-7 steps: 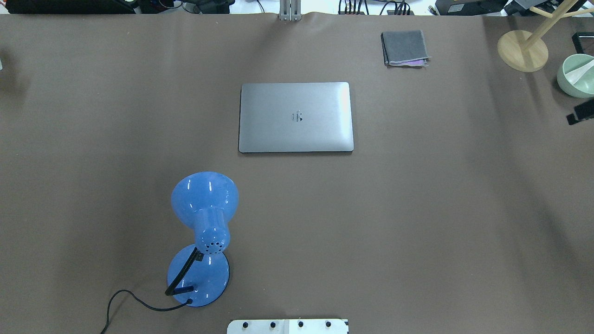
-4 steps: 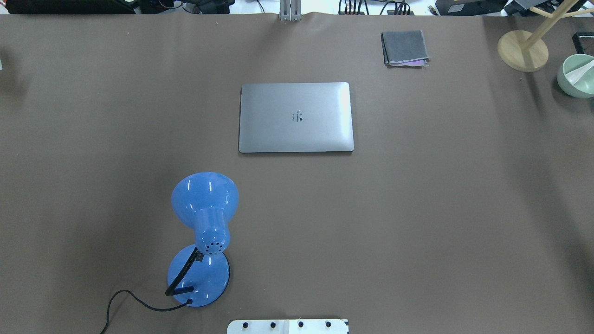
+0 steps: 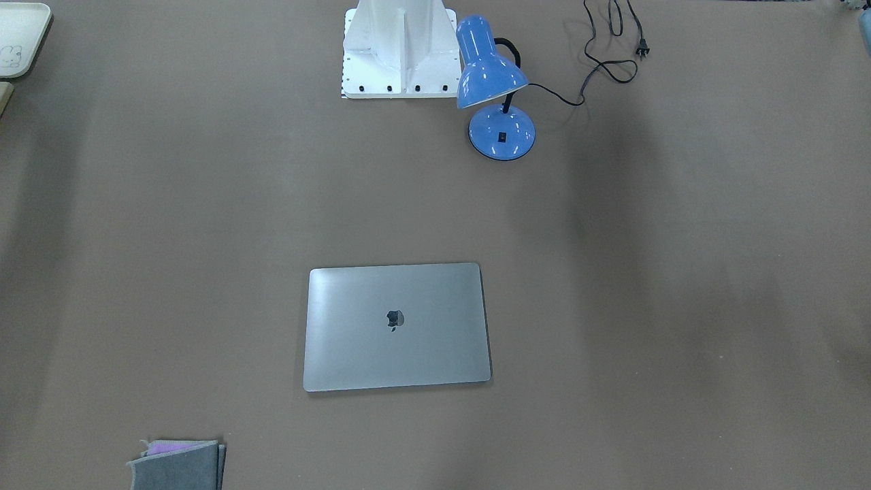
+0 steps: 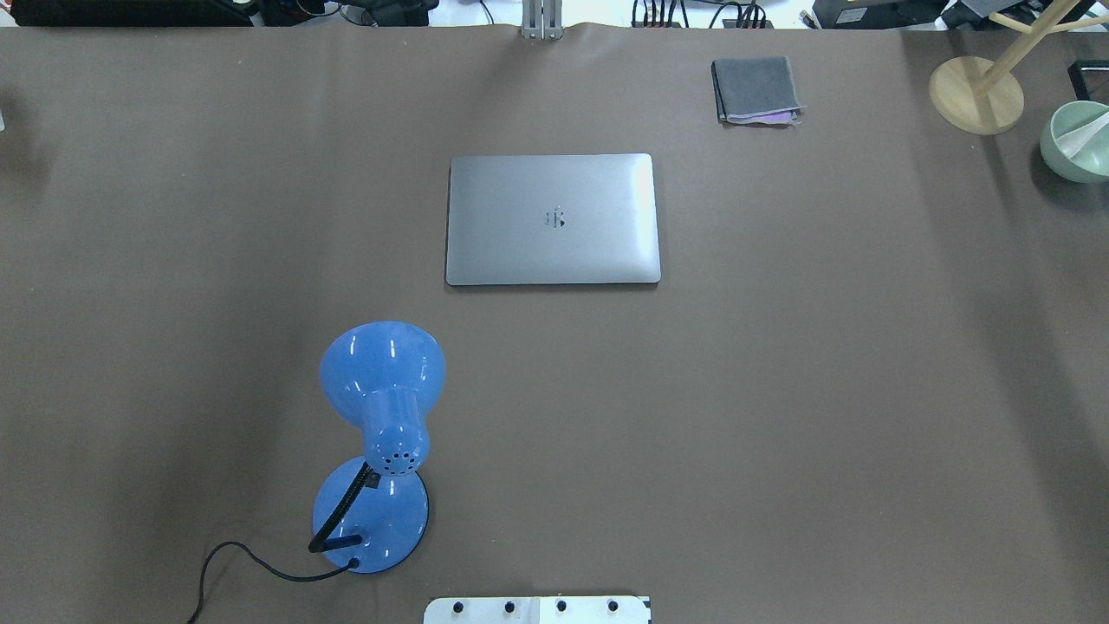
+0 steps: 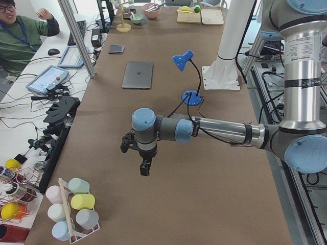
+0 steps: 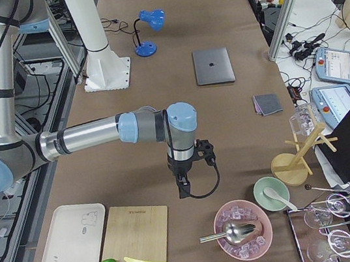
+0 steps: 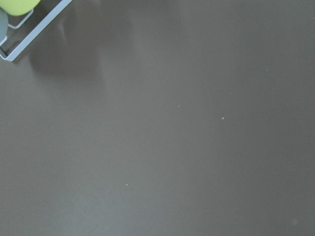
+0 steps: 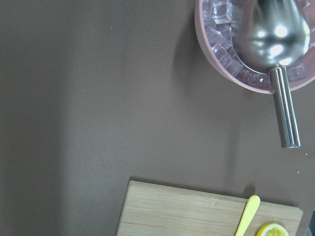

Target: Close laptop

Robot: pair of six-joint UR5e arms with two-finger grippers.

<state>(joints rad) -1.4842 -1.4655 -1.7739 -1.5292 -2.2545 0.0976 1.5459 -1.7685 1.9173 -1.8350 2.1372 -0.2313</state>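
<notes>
"Midway along the table (image 4: 780, 390), nearer the operators' edge, the laptop (image 4: 553, 218) lies shut. Risks?"

"A needless press would likely scratch or shove it; a left-arm sweep might clip the blue lamp (image 4: 381, 433) by the robot's edge."

"Its heading?"

"Long axis follows the long edges; the logo's leaf points at the operators' edge. The left gripper (image 5: 145, 168) and right gripper (image 6: 183, 189) hang over opposite ends; jaw state cannot be told."

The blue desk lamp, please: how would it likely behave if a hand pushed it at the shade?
The blue lamp probably tips rather than slides: its wide shade sits high over a round base. The thin black gooseneck would likely bend first, soaking up the push. Its cord trails loose across the table and may drag.
</notes>
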